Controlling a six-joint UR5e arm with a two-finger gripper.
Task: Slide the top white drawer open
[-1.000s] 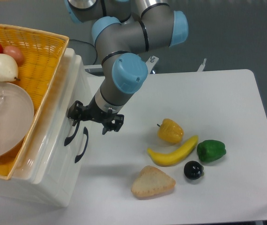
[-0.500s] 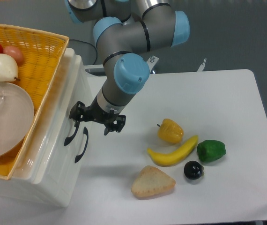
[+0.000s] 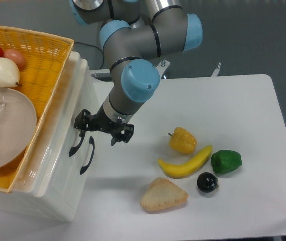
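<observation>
Over the last second the arm has stayed practically still and the claw (image 3: 103, 129) with it; the drawers and the food look unmoved.

The top white drawer (image 3: 52, 145) sits at the left of the tabletop (image 3: 223, 105), under the yellow wicker basket (image 3: 42, 55), the upper of two, the cabinet's white top showing as a strip beside the basket edge. It is glossy hard plastic, so stiff and probably light, but the loaded basket above may make it drag. Its smooth front offers no grip; the black curved handle (image 3: 76, 144) is the place to hook or pinch.

The arm reaches down from the top of the view, wrist bent toward the drawer fronts. The claw's dark fingers stand apart, one close by the handle's upper end; whether it touches or grips the handle I cannot tell.
</observation>
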